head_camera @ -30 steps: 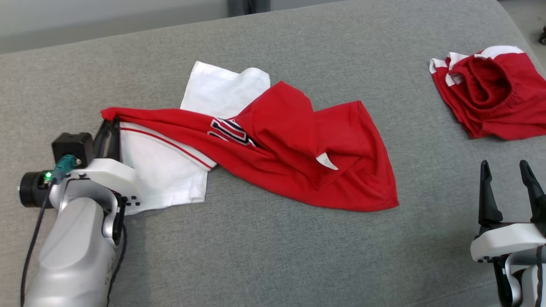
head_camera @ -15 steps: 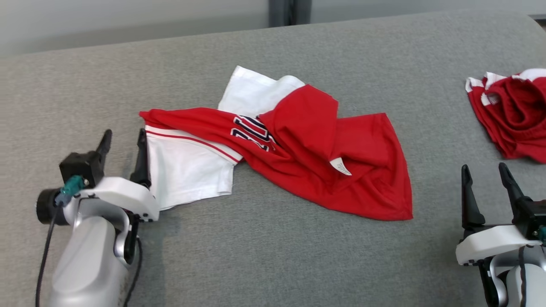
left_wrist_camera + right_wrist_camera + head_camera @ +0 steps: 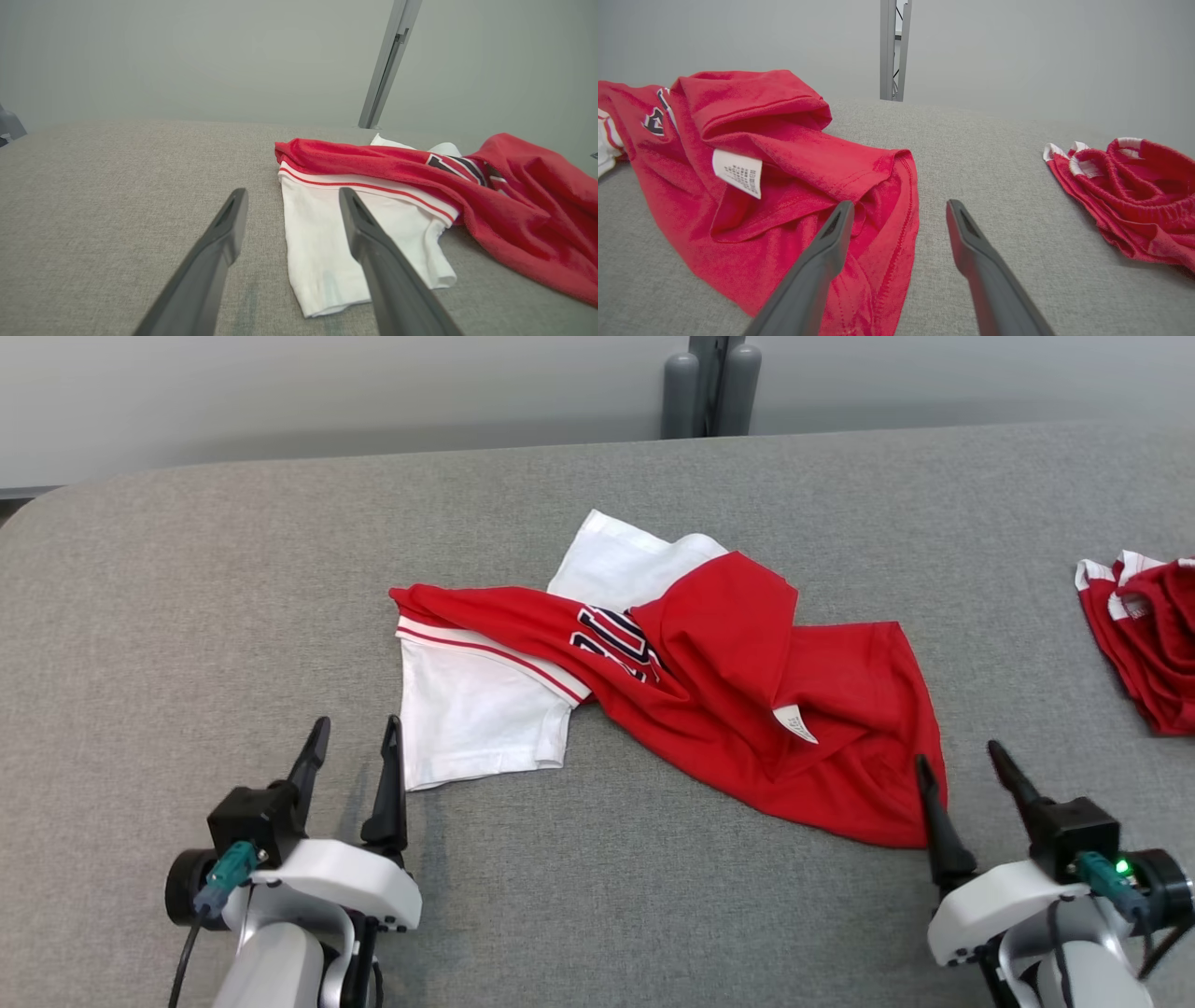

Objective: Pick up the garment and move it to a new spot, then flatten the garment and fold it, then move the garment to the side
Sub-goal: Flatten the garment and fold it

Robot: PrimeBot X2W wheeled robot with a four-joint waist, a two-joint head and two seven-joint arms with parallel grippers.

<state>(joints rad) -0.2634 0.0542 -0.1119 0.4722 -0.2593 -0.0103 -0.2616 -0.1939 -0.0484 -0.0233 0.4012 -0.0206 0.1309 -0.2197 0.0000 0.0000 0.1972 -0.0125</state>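
Where the red-and-white garment [image 3: 709, 709] lies rumpled at the middle of the gray table [image 3: 187, 616], its white sleeve edge points near left and its red hem near right. The left gripper [image 3: 358, 723] stands open and empty just beside the sleeve corner. The right gripper [image 3: 959, 753], likewise spread, sits at the hem corner. Bare gray spreads left, near and far. A second red garment [image 3: 1144, 644] lies bunched well apart on the right.
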